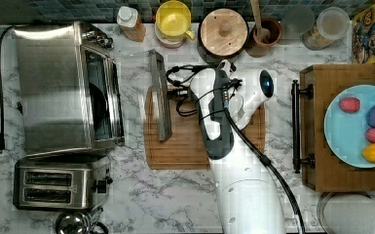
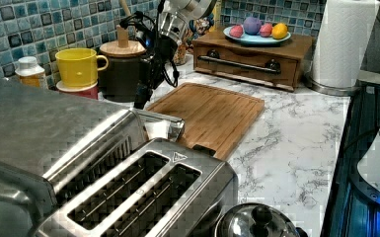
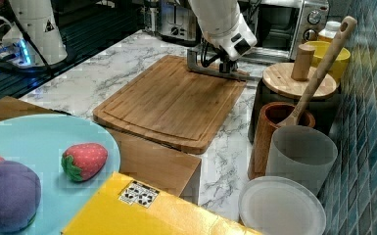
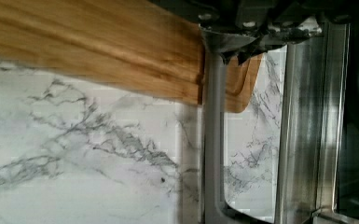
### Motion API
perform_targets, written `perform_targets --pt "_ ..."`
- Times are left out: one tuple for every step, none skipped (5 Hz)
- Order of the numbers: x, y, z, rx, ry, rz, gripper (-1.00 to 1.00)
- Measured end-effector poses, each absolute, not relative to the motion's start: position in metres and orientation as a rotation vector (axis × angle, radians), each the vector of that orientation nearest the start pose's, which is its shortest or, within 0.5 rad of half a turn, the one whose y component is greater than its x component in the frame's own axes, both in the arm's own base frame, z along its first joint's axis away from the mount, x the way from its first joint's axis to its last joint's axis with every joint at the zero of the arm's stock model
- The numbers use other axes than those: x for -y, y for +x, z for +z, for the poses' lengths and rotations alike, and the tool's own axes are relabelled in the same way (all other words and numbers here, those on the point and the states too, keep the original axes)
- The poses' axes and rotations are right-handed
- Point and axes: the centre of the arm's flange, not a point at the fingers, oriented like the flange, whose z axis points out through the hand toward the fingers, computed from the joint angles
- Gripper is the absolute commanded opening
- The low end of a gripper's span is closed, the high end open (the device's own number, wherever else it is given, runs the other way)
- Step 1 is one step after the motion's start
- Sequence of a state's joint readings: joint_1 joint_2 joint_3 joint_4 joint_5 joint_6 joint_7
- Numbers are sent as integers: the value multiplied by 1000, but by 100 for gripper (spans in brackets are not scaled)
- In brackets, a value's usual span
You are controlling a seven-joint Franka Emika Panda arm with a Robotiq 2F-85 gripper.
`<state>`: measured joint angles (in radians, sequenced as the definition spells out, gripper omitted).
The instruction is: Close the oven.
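Observation:
The oven point(image 1: 53, 87) stands at the top view's left, a boxy steel unit with a dark interior. Its glass door point(image 1: 136, 92) hangs open, folded down flat over the counter. The long metal bar handle point(image 1: 159, 97) lies over the edge of a wooden cutting board. My gripper point(image 1: 175, 95) is right at the handle, about halfway along it. In the wrist view the handle point(image 4: 213, 154) runs straight up into the gripper point(image 4: 242, 42), beside the door glass point(image 4: 251, 140). The right view shows the gripper point(image 3: 220, 66) low at the handle point(image 3: 215, 71).
The cutting board point(image 1: 195, 146) lies under my arm. A two-slot toaster point(image 1: 53, 185) sits beside the oven, with a kettle lid point(image 1: 73, 223) near it. A yellow mug point(image 1: 174, 22) and a wooden-lidded canister point(image 1: 223, 33) line the back wall. A wooden drawer box point(image 1: 316, 122) carries a plate of toy fruit.

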<state>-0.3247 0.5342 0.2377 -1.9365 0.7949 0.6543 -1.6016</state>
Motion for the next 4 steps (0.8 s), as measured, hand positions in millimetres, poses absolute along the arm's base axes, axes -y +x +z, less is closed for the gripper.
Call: perform_targets --pt "33 604 204 161 -2407 -89 -100" --pt "34 604 204 167 -2398 -36 -100" --pt "32 610 203 203 -2399 -15 -100" --pt "23 619 198 218 -2390 -14 -100"
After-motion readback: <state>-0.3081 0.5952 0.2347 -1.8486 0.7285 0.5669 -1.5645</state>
